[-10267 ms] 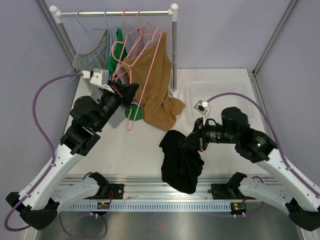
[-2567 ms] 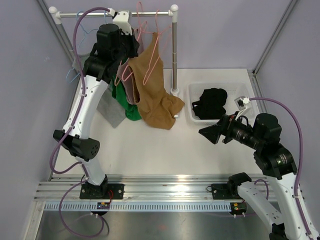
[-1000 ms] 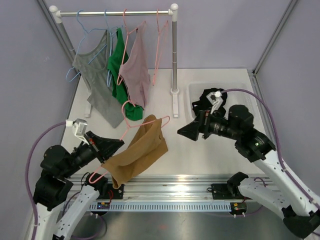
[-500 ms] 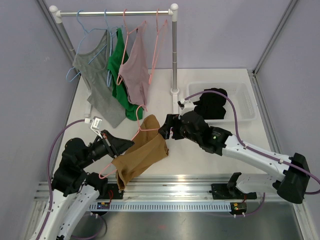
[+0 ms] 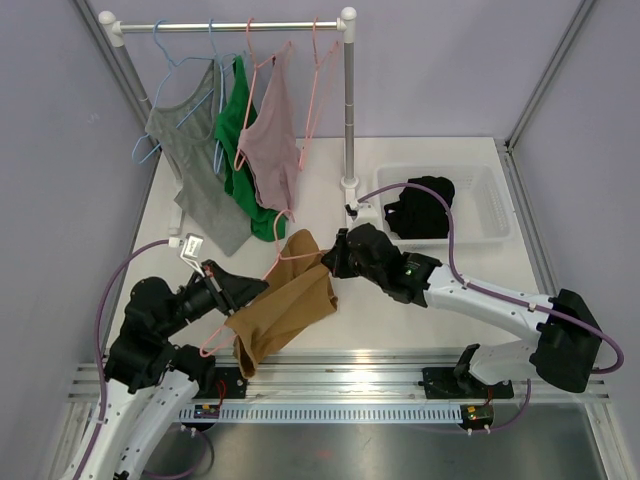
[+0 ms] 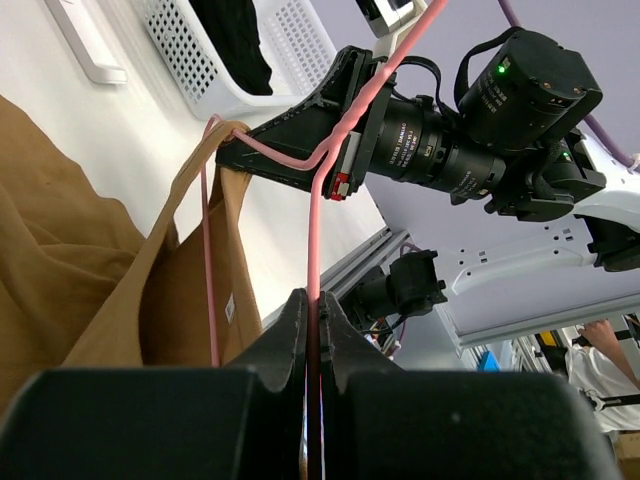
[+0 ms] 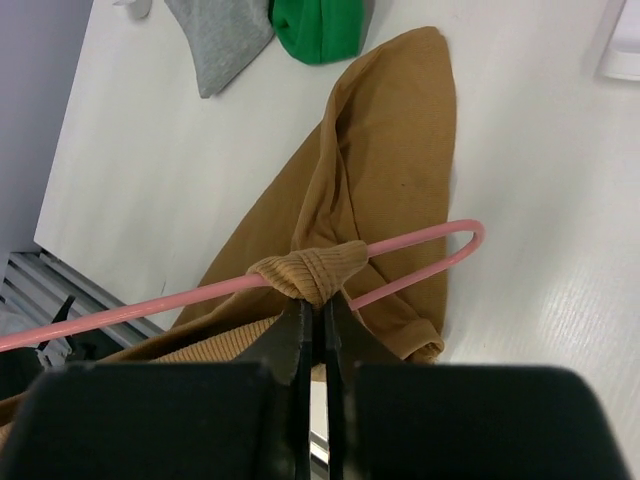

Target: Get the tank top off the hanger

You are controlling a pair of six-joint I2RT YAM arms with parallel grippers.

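A brown tank top (image 5: 288, 308) hangs on a pink hanger (image 5: 283, 255) held low over the table's front left. My left gripper (image 5: 240, 291) is shut on the hanger's wire, which runs up between the fingers in the left wrist view (image 6: 312, 300). My right gripper (image 5: 334, 262) is at the hanger's right end. In the right wrist view it (image 7: 311, 305) is shut on the tank top's ribbed strap (image 7: 310, 270), which is bunched over the pink hanger (image 7: 425, 249). The brown tank top (image 7: 385, 160) trails onto the table below.
A clothes rack (image 5: 230, 24) at the back carries a grey top (image 5: 185, 150), a green top (image 5: 237, 140), a mauve top (image 5: 272, 140) and an empty pink hanger (image 5: 315, 80). A white basket (image 5: 470, 190) at right holds a black garment (image 5: 422, 205).
My left arm brought the hanger with the brown tank top down from the rack. My right arm moved from the basket to the hanger's right end and closed on the strap.
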